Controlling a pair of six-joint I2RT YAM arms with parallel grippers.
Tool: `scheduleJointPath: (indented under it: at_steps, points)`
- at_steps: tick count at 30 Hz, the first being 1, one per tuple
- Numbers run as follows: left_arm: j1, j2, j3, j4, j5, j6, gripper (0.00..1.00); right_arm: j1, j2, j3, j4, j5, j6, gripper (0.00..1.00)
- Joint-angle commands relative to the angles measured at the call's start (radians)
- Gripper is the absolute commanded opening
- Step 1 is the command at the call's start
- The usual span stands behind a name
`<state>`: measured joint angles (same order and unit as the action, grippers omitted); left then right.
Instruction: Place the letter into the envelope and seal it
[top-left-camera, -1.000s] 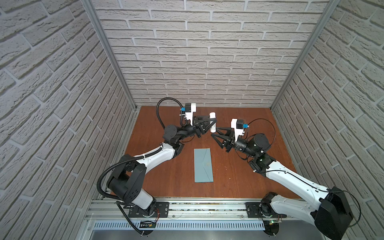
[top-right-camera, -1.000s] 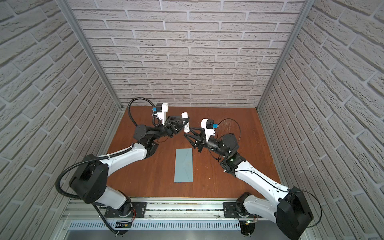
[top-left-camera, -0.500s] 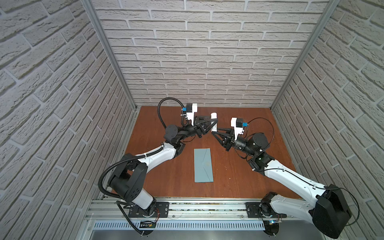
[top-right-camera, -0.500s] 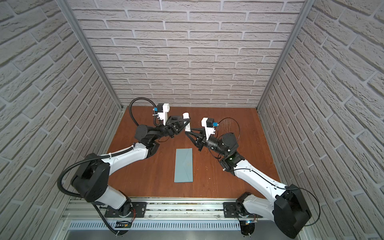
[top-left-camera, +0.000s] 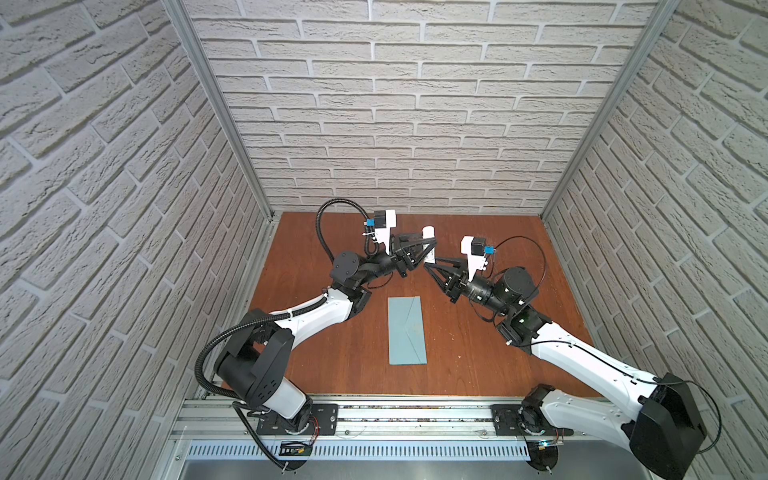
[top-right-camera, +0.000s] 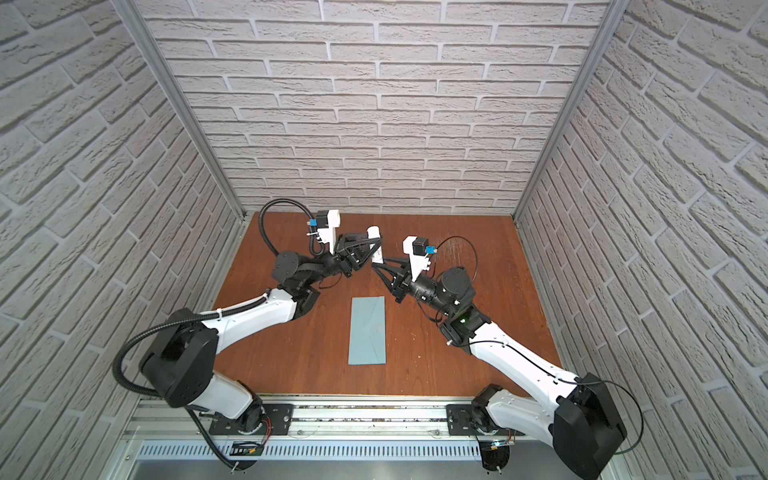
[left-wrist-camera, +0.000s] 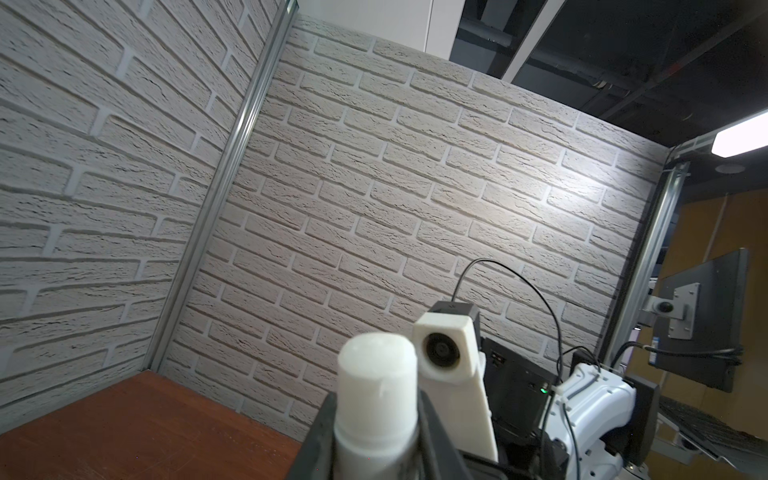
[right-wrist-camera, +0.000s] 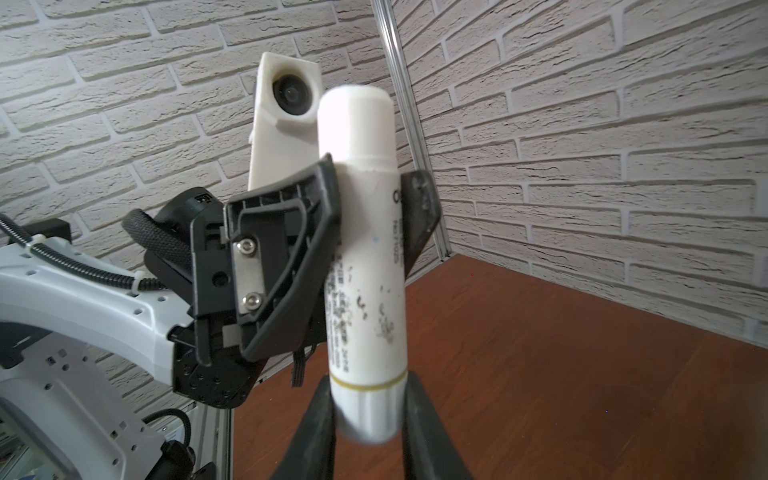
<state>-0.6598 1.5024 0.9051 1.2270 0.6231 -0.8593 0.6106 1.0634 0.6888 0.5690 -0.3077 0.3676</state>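
The light blue-grey envelope (top-left-camera: 407, 330) (top-right-camera: 368, 330) lies flat mid-table with its pointed flap folded down. The letter is out of view. Above the back of the table, a white glue stick (top-left-camera: 428, 245) (top-right-camera: 375, 243) (left-wrist-camera: 376, 395) (right-wrist-camera: 365, 270) is held between both arms. My left gripper (top-left-camera: 424, 250) (top-right-camera: 371, 249) (left-wrist-camera: 376, 405) (right-wrist-camera: 374, 187) is shut on the stick's upper body, just under its cap. My right gripper (top-left-camera: 430, 268) (top-right-camera: 378, 268) (right-wrist-camera: 368, 390) is shut on the stick's bottom end, below a yellow ring.
The brown wooden table (top-left-camera: 478, 353) is boxed in by brick-patterned walls at the back and both sides. A metal rail (top-left-camera: 395, 415) with both arm bases runs along the front edge. The left wrist camera mount (right-wrist-camera: 286, 120) stands right beside the stick.
My right gripper moved up to the stick and closed its jaws on the bottom end. The left gripper kept its hold and barely moved. The envelope stayed put.
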Motion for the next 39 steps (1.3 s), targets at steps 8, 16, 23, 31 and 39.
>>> scheduleJointPath:
  at_steps: [8,16,23,31,39]
  points:
    - [-0.096,-0.041,-0.062,-0.208,-0.303,0.237,0.0,0.285,-0.125,0.028,0.013,0.573,-0.285,0.07]
    - [-0.173,-0.021,-0.074,-0.242,-0.478,0.299,0.0,0.476,-0.045,0.107,0.068,0.947,-0.499,0.07]
    - [-0.188,-0.005,-0.067,-0.251,-0.532,0.31,0.0,0.587,0.069,0.175,0.124,1.158,-0.654,0.08]
    - [-0.17,-0.029,-0.052,-0.267,-0.521,0.338,0.0,0.599,0.1,0.141,0.141,1.208,-0.662,0.16]
    - [-0.064,-0.088,-0.018,-0.257,-0.379,0.284,0.0,0.515,-0.022,0.041,-0.066,1.05,-0.518,0.35]
